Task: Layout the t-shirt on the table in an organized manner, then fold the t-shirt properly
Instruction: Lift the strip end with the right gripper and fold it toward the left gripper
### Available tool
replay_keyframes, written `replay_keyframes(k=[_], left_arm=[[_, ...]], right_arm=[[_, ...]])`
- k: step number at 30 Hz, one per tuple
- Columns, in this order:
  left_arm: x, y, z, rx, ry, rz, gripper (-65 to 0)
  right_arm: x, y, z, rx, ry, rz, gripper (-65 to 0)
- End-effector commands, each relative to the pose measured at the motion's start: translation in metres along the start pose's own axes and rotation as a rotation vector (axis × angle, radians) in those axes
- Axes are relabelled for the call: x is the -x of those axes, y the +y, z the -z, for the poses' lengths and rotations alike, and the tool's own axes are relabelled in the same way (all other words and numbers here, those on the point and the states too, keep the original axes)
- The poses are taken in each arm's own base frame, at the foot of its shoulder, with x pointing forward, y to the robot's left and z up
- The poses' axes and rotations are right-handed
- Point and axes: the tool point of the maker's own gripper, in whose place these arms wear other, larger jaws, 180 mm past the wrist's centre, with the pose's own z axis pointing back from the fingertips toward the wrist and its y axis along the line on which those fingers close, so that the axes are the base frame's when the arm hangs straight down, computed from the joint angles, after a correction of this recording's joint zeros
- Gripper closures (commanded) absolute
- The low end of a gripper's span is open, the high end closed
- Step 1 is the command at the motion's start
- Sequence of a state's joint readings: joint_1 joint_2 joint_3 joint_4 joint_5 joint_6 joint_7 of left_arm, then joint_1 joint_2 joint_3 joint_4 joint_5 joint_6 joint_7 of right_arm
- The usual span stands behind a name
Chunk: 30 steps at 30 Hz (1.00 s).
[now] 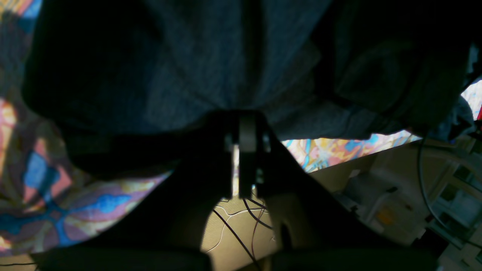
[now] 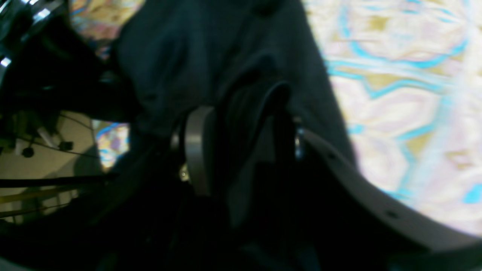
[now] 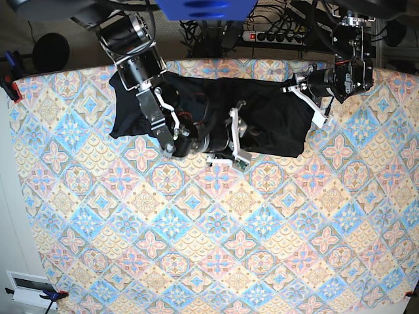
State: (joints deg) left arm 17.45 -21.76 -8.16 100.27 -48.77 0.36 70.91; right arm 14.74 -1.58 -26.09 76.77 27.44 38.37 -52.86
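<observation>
The black t-shirt (image 3: 268,111) lies spread in a wide band along the far edge of the patterned table (image 3: 196,248). My left gripper (image 3: 298,88) sits at the shirt's right end. In the left wrist view this left gripper (image 1: 246,116) is shut, and the cloth of the t-shirt (image 1: 188,56) puckers into its tips. My right gripper (image 3: 236,140) lies over the shirt's lower middle, fingers apart. Up close, the right gripper (image 2: 244,146) stands open with a raised fold of the t-shirt (image 2: 196,49) between its fingers (image 2: 196,150).
Beyond the table's far edge are a power strip (image 3: 275,36) and tangled cables. The left wrist view looks past the table edge to floor with cables (image 1: 233,226). A red clamp (image 3: 8,82) grips the table's left corner. A white box (image 3: 29,288) sits at lower left.
</observation>
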Motion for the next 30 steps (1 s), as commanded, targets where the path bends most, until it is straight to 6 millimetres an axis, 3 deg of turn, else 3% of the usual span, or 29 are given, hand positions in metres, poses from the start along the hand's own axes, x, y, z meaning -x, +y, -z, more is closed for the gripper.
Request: replay_keyframes(k=[1, 8, 12, 17, 18, 20, 23, 26, 28, 30], left_arm=[[-0.007, -0.003, -0.005, 0.009, -0.021, 0.015, -0.2], [-0.008, -0.004, -0.005, 0.010, -0.024, 0.016, -0.2], [-0.009, -0.004, -0.006, 0.010, -0.026, 0.017, -0.2], [-0.011, -0.004, -0.006, 0.011, -0.030, 0.019, -0.2], [-0.012, -0.004, -0.007, 0.010, -0.033, 0.020, -0.2], [-0.012, -0.003, -0.007, 0.008, -0.034, 0.021, -0.2], [-0.013, -0.003, -0.007, 0.007, -0.037, 0.019, -0.2], [-0.019, 0.004, -0.013, -0.002, -0.064, -0.003, -0.2], [-0.023, 0.008, -0.017, -0.009, -0.081, -0.014, -0.2], [-0.025, 0.010, -0.019, -0.013, -0.091, -0.018, -0.2]], right_arm=[[-0.027, -0.002, -0.004, -0.002, -0.073, -0.024, -24.0], [-0.024, -0.015, 0.000, 0.001, -0.061, 0.003, -22.7], [-0.016, -0.016, 0.003, -0.003, -0.042, 0.023, -14.8], [-0.018, -0.015, 0.001, -0.004, -0.050, 0.024, 0.0], [-0.021, -0.015, -0.001, -0.001, -0.056, 0.015, 0.0], [-0.037, -0.013, -0.008, 0.011, -0.094, -0.024, 0.0], [-0.067, -0.021, -0.037, 0.066, -0.200, -0.055, 0.0], [-0.043, -0.036, -0.060, 0.117, -0.179, -0.007, 0.0], [-0.046, -0.041, -0.075, 0.132, -0.220, 0.010, 0.0], [-0.032, -0.048, -0.086, 0.152, -0.216, 0.042, 0.0]])
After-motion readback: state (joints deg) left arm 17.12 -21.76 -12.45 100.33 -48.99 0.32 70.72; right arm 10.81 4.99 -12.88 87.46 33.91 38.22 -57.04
